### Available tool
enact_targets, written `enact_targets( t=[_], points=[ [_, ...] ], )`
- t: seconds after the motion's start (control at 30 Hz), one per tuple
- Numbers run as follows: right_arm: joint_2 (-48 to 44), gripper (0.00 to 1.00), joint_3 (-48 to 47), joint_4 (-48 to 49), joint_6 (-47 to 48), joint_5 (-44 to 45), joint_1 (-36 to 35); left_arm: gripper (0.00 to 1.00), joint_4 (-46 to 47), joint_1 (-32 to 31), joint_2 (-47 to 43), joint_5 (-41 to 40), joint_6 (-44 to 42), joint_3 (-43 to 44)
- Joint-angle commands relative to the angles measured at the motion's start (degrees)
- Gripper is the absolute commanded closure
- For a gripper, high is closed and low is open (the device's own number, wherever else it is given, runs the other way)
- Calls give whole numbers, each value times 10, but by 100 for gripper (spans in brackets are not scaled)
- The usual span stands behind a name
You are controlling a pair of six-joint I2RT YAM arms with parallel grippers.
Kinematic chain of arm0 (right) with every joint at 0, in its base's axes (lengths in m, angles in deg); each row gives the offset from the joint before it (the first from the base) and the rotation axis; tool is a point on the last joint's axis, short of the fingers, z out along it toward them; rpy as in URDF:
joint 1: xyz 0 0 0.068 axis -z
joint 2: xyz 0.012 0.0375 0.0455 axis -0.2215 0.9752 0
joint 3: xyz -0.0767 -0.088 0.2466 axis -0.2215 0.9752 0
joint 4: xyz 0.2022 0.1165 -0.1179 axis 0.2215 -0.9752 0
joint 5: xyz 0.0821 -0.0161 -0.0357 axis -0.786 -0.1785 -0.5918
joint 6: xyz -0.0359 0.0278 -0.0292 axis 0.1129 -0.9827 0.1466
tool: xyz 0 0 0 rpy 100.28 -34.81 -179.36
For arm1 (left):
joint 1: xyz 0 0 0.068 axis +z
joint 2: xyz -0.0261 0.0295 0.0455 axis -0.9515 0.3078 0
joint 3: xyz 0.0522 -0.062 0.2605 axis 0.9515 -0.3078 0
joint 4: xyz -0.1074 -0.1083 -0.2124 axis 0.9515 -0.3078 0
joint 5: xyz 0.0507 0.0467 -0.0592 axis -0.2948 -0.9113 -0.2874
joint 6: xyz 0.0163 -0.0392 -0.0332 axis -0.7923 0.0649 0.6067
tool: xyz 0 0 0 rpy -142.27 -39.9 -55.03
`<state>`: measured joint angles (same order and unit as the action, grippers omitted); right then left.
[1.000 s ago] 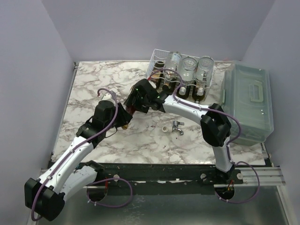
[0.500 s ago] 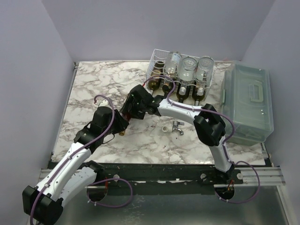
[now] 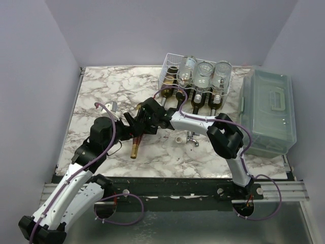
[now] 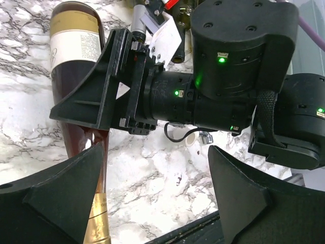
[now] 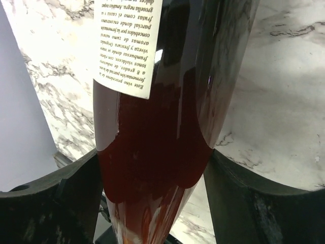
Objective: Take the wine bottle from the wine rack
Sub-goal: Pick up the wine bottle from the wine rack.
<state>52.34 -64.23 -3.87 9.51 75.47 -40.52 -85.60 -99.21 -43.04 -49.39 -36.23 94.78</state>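
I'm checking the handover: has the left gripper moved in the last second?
Yes. The left gripper has moved up a little, releasing the dark glass wine bottle.

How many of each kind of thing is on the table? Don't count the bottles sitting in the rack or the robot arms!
wine bottle out of the rack: 1
wine rack: 1
plastic bin with a lid: 1
small metal tap: 1
small white ring: 1
Total: 5
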Motion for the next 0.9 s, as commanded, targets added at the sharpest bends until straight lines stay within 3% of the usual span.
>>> enact_targets(
  t=[0.0, 0.2, 0.3, 0.4, 0.63, 0.87],
  points=[
    [-20, 75, -7, 71, -10, -21, -4, 14, -16, -2, -19, 3, -34, 9],
    [-28, 75, -2, 70, -11, -20, -4, 14, -46, -1, -72, -27, -81, -2],
    [-32, 75, -1, 70, -13, -24, -1, 9, -59, -1, -112, -36, -100, -14],
    [-40, 75, -3, 68, -16, -30, 6, 4, -95, 0, -140, -47, -86, -12],
    [-59, 75, -10, 59, -30, -56, 21, 4, -129, 0, -222, -14, -59, -29],
    [-65, 75, -26, 48, -50, -84, 28, 5, -25, 0, -385, 120, -256, -91]
  ],
)
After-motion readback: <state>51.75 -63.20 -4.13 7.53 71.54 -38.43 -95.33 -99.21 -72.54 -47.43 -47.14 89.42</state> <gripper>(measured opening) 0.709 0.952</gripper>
